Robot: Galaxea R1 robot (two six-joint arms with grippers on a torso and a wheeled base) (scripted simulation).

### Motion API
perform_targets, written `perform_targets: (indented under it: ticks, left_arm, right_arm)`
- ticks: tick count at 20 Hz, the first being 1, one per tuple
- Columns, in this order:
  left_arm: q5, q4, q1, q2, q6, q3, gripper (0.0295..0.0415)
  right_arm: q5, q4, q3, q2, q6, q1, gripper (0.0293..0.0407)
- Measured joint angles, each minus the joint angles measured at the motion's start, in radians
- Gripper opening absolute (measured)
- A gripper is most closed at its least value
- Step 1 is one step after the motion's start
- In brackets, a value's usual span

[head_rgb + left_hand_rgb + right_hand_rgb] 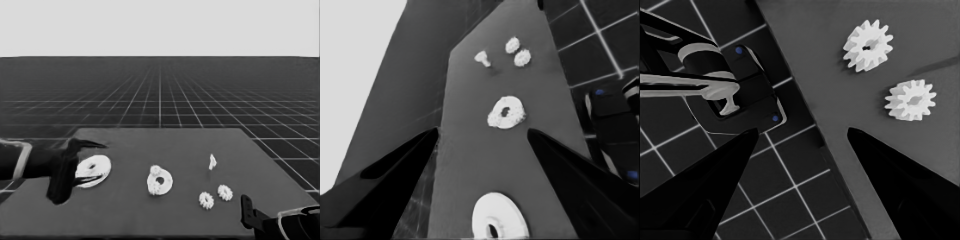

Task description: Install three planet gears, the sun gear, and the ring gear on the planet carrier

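— Starting from the smaller round part (159, 180), near the middle of the table (165, 220): what lies around it?

— On its rim, on the far-left side, sits a small gear (156, 170), and toothed bumps show along its near edge too; how many gears it carries I cannot tell. Bare table lies all round it.

— And toward the left end?

— The larger round part (93, 171) lies flat there, well apart from the smaller one, near the table's left edge. The left gripper (90, 160) hangs over it, fingers spread wide with the disc between and beneath them, not held. In the left wrist view the disc (499, 217) shows low between the two wedges, apart from both.

— To the right of the smaller round part?

— Two loose gears, one (206, 200) nearer it and one (225, 192) farther right, lie just beside each other but not touching, toward the near right corner. Beyond them, farther back, the thin white piece (212, 161) stands alone.

— The right gripper?

— The right gripper (246, 210) waits at the near right corner of the table, past the two gears, jaws wide and empty. Its wrist view shows both gears (868, 46) (910, 100) close to the table's edge.
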Motion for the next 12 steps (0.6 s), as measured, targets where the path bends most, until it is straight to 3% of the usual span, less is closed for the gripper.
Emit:
perform_targets:
  ticks: [2,3,4,7,12]
  left_arm:
    - [-0.008,0.002,-0.004,-0.016,0.017,0.016,0.0385]
    - [-0.010,0.002,-0.005,-0.020,0.021,0.019,0.0385]
    - [-0.011,0.002,-0.005,-0.022,0.023,0.021,0.0385]
    - [-0.012,0.002,-0.006,-0.024,0.025,0.024,0.0385]
    - [-0.012,0.003,-0.006,-0.024,0.026,0.024,0.0385]
  right_arm:
    - [0.000,0.000,0.000,0.000,0.000,0.000,0.0385]
    - [-0.285,0.150,-0.100,0.241,0.483,0.197,0.0394]
    - [-0.366,0.285,-0.244,0.421,0.801,0.275,0.0393]
    - [-0.363,0.432,-0.486,0.574,1.058,0.315,0.0386]
    - [-0.357,0.466,-0.558,0.606,1.103,0.319,0.0385]
